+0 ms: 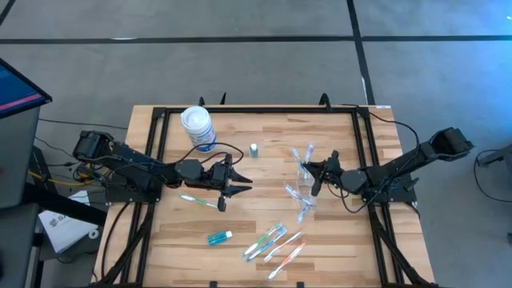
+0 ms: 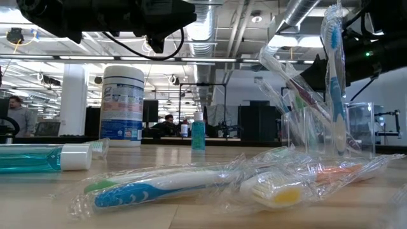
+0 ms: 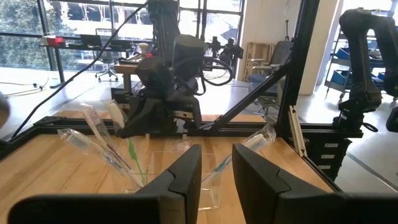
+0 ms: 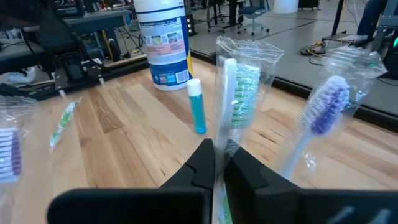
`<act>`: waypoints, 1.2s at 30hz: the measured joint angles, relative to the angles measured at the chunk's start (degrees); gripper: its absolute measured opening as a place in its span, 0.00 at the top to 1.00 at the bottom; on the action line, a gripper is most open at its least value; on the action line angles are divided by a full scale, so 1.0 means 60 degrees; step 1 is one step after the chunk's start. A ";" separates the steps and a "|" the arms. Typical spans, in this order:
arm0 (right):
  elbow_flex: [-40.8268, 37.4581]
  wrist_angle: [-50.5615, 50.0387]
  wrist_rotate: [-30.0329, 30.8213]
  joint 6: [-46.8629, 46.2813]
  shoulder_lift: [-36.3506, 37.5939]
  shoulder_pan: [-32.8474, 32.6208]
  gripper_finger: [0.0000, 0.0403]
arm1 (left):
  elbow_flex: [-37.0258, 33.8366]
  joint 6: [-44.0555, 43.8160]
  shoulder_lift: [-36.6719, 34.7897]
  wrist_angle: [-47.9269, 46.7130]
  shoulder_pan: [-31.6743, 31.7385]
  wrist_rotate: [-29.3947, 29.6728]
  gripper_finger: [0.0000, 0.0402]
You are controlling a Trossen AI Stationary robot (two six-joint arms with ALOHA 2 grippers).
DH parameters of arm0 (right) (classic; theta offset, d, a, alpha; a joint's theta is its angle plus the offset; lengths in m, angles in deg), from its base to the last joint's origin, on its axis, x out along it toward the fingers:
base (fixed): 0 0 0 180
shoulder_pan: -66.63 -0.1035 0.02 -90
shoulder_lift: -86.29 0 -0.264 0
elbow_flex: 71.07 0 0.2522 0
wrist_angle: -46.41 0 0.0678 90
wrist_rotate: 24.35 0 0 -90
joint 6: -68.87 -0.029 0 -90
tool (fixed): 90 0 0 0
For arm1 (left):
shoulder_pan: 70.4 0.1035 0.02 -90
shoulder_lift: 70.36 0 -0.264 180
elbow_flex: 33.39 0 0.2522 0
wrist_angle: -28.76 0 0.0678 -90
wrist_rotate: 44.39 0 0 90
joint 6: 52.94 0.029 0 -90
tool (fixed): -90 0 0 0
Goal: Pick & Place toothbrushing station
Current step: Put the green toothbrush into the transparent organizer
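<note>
**Visitor:** What is the right arm doing just now?

**Onlooker:** The right gripper [image 4: 217,163] is pinched closed on a wrapped green-bristled toothbrush [image 4: 239,81], held upright near the clear plastic cup [image 1: 305,175] on the right half of the table [image 1: 264,128]. Several brushes already stand in that cup, fanned outward.

**Visitor:** And the left?

**Onlooker:** The left gripper [image 1: 226,186] hovers left of centre with its fingers partly apart and nothing between them. A wrapped brush [image 1: 198,201] lies just beside it.

**Visitor:** How should this placement go?

**Onlooker:** I would keep the brush vertical and lower it into a free gap, so the crinkly wrapper does not snag the others or tip the light cup, releasing only once the handle rests inside. More brushes [image 1: 275,242] and a teal tube [image 1: 219,237] lie near the front edge. A small teal tube [image 1: 254,150] stands by the white canister [image 1: 198,128].
</note>
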 joint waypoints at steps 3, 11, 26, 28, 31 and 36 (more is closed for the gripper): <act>0.0000 -0.0022 -0.0058 0.0076 0.0022 0.0000 0.93 | 0.0000 0.0001 0.0000 0.0000 0.0000 0.0004 0.79; 0.0000 -0.0147 -0.0103 0.0179 0.0022 0.0000 0.86 | 0.0004 0.0001 0.0000 -0.0004 0.0000 0.0037 0.79; 0.0176 -0.0070 -0.0106 0.0738 0.0022 0.0000 0.85 | 0.0004 0.0001 0.0000 -0.0069 0.0000 0.0036 0.79; 0.0232 -0.0073 -0.0106 0.0902 0.0022 -0.0004 0.83 | 0.0004 0.0001 0.0000 -0.0069 0.0000 0.0033 0.79; 0.0251 -0.0135 -0.0108 0.0958 0.0022 0.0038 0.78 | 0.0004 0.0001 0.0000 -0.0070 0.0000 0.0033 0.79; 0.0251 -0.0150 -0.0093 0.0963 0.0022 0.0066 0.65 | 0.0005 0.0001 0.0000 -0.0076 0.0001 0.0025 0.79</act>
